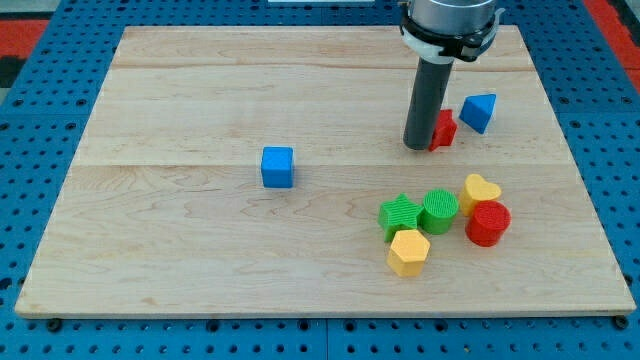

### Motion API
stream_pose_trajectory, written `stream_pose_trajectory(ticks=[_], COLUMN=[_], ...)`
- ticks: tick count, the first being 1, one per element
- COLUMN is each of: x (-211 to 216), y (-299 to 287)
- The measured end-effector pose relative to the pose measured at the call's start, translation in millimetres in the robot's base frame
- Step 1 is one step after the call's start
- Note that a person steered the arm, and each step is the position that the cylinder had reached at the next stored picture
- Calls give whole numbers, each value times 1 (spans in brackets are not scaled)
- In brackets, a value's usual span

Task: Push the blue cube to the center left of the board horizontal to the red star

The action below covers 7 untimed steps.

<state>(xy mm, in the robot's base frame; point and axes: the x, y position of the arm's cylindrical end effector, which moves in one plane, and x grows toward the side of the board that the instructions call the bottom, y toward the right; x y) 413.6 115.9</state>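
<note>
A: What does the arm look like above the board [150, 100]?

B: A wide grey metal collar with a black band and a white ring beneath it.

A: And lower down?

B: A straight dark grey rod, smooth and round, ending in my tip [417, 146].

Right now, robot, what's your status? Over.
My tip touching red star's left side. Blue cube alone mid-board, far to tip's left. Nothing between cube and left edge. Over.
</note>
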Motion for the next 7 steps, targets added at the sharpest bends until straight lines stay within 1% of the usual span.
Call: stream_pose_trajectory(ticks=[1,2,3,5,6,7], x=[-1,1,1,91,72,47], y=[30,13,-79,-143,-169,-132])
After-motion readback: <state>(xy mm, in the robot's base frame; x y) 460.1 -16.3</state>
